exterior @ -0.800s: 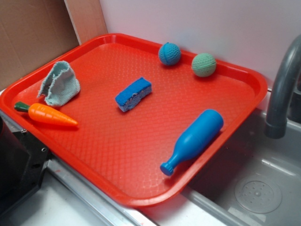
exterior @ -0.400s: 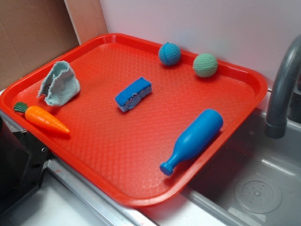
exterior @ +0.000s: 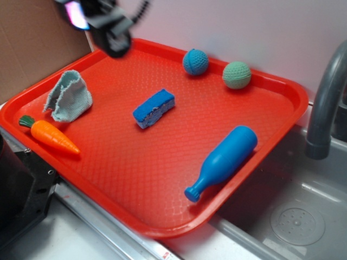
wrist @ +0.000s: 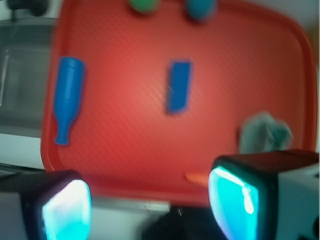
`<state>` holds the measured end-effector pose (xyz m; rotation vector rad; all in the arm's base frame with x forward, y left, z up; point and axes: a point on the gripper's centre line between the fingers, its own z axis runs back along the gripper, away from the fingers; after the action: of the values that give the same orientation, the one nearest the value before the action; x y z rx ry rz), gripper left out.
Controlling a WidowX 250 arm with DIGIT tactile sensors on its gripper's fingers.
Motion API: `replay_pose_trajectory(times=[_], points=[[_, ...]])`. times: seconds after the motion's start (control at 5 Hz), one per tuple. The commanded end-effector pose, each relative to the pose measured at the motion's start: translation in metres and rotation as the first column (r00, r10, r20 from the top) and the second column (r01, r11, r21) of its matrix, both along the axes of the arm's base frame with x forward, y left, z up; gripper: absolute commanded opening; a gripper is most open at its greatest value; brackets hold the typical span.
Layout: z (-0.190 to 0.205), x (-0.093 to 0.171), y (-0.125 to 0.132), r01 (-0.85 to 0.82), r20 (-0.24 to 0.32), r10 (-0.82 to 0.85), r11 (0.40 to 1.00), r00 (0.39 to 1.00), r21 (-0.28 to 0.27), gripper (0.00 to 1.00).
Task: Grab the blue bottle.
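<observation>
The blue bottle [exterior: 222,161] lies on its side near the right edge of the red tray [exterior: 146,200], neck pointing to the front. In the wrist view the blue bottle [wrist: 67,97] lies at the left of the tray [wrist: 125,165]. My gripper [exterior: 111,32] hangs high over the tray's front left edge, blurred, far from the bottle. In the wrist view the gripper [wrist: 150,205] is open and empty, its two fingers wide apart.
On the tray lie a blue sponge [exterior: 154,108], a blue ball [exterior: 195,62], a green ball [exterior: 236,75], a grey cloth [exterior: 69,96] and a toy carrot [exterior: 49,135]. A grey faucet [exterior: 325,103] and sink [exterior: 293,216] are to the right. Cardboard stands at the back left.
My gripper has come into the exterior view at the top left. The carrot has shifted slightly at the tray's left edge. The bottle has not moved.
</observation>
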<state>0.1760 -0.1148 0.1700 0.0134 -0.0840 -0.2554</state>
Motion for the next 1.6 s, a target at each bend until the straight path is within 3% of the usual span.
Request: replay_pose_trajectory(times=[0.0, 0.2, 0.4, 0.6, 0.8, 1.0, 1.2, 1.4], points=[[0.014, 0.002, -0.008, 0.017, 0.046, -0.015, 0.999, 0.999, -0.029, 1.00], [0.014, 0.002, -0.008, 0.017, 0.046, -0.015, 0.999, 0.999, -0.029, 1.00], [-0.036, 0.027, -0.031, 0.045, 0.071, -0.041, 0.997, 0.997, -0.055, 1.00], [-0.078, 0.038, -0.051, 0.084, 0.053, -0.080, 0.993, 0.995, -0.080, 1.00], [-0.103, 0.045, -0.060, 0.121, 0.010, -0.121, 0.990, 0.993, -0.076, 1.00], [-0.132, 0.017, -0.072, 0.163, -0.059, -0.169, 0.982, 0.984, -0.095, 1.00], [-0.139, 0.000, -0.078, 0.186, -0.111, -0.192, 0.980, 0.975, -0.066, 0.13], [-0.144, -0.008, -0.081, 0.208, -0.143, -0.215, 0.976, 0.966, -0.066, 0.00]])
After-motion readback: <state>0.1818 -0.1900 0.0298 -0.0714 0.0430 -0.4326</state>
